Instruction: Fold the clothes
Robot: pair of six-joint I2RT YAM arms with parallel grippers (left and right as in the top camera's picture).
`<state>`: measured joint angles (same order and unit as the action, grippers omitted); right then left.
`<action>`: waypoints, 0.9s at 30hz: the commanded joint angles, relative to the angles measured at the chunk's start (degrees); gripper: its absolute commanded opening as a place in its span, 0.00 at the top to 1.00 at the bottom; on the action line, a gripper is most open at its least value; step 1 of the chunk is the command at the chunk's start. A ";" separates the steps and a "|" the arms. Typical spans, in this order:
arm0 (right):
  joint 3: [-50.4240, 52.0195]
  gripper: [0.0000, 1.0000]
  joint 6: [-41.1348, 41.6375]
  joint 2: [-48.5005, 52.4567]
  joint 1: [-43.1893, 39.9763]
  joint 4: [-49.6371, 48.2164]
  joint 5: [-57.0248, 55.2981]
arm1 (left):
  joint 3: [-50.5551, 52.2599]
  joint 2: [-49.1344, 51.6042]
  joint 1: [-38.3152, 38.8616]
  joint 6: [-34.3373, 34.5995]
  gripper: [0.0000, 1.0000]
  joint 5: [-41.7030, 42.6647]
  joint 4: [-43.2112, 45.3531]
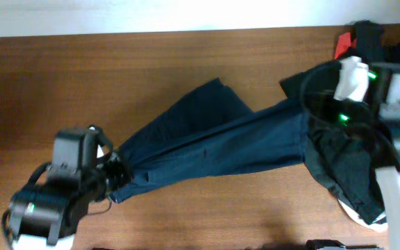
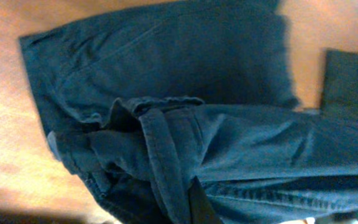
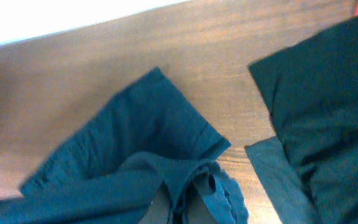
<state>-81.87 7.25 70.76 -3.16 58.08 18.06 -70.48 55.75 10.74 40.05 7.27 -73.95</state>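
The dark navy shorts (image 1: 214, 142) are stretched in a band across the wooden table between my two grippers. My left gripper (image 1: 119, 169) is shut on the bunched left end. In the left wrist view the navy cloth (image 2: 185, 93) covers much of the frame and wraps around a dark finger (image 2: 199, 205). My right gripper (image 1: 310, 111) holds the right end. In the right wrist view the cloth (image 3: 166, 130) gathers into folds at the jaws (image 3: 188, 208). One leg fans out toward the far side of the table.
A black garment (image 1: 346, 167) lies heaped under my right arm and also shows in the right wrist view (image 3: 328, 87). A red garment (image 1: 342, 45) and more dark cloth sit at the far right corner. A white item (image 1: 364, 217) peeks out beneath the black heap.
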 commanded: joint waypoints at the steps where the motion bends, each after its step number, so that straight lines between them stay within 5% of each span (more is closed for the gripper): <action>1: -0.87 0.96 -2.60 10.47 4.13 -5.66 -9.25 | 0.04 10.23 -1.53 5.09 0.99 -11.58 -1.07; 7: -0.87 0.96 -5.55 31.58 14.86 -17.73 -9.25 | 0.09 29.44 -1.66 5.90 0.99 -12.13 2.54; 16: -0.85 0.96 -5.31 35.21 18.53 -34.86 -9.25 | 0.17 39.39 -6.56 13.57 0.98 -15.65 9.14; 18: -0.85 0.96 -5.31 36.30 18.53 -35.47 -9.22 | 0.15 41.42 -8.76 13.75 0.92 -15.67 10.91; 20: -0.85 0.90 -5.33 39.12 18.51 -36.54 -9.29 | 0.17 41.99 -9.84 13.75 0.68 -15.74 13.29; 21: -0.85 0.44 -5.31 40.37 18.49 -36.44 -9.68 | 0.15 41.99 -10.27 13.73 0.27 -15.74 15.23; 22: -0.85 0.24 -5.33 40.79 18.45 -34.80 -9.70 | 0.02 41.97 -11.56 13.70 0.01 -15.47 16.81; 25: -0.85 0.28 -5.33 40.85 18.40 -27.17 -9.73 | -4.00 41.94 -17.49 4.35 0.01 -15.43 14.73; 27: 0.96 0.53 -5.31 41.27 18.40 -21.22 -11.74 | -5.11 41.97 -20.17 0.11 0.01 -11.23 8.85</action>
<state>-82.17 1.87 111.63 15.00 33.61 8.78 -73.97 97.14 -7.57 46.15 -7.33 -60.71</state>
